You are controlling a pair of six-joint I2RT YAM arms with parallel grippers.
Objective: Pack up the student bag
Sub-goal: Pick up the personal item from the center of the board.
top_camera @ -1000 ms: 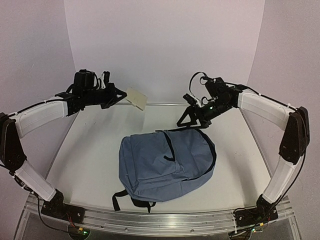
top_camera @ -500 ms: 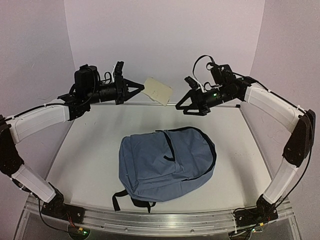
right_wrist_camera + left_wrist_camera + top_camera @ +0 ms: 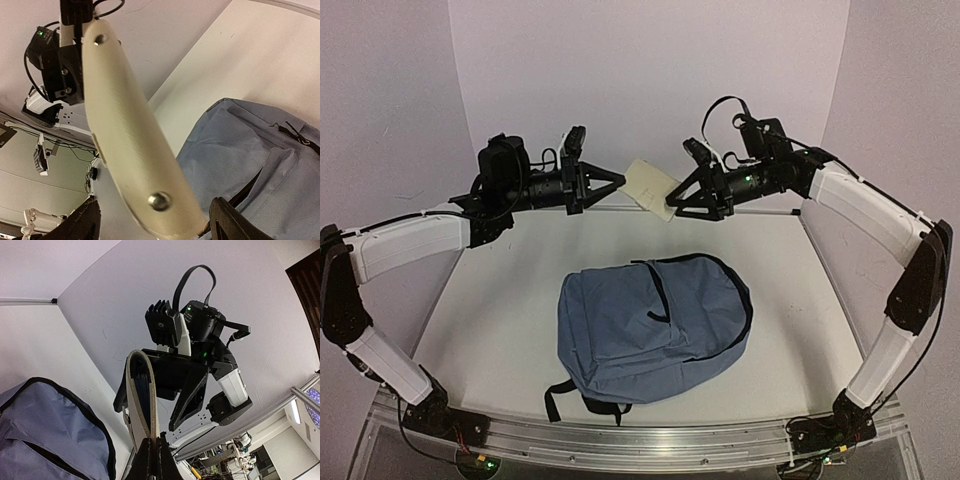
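Note:
The student bag (image 3: 650,325), slate-blue with black straps, lies flat in the middle of the table, its dark zip line curving along the far edge. High above its far side, my left gripper (image 3: 620,182) is shut on one edge of a cream case (image 3: 653,188) with metal studs. My right gripper (image 3: 672,205) faces it from the right, its open jaws on either side of the case's other end. In the right wrist view the case (image 3: 130,135) fills the gap between my fingers (image 3: 230,220), one finger still apart from it. In the left wrist view the case (image 3: 140,390) is edge-on.
White walls close in the table at the back and both sides. A metal rail (image 3: 640,440) with both arm bases runs along the near edge. The bag's black straps (image 3: 570,395) trail toward that rail.

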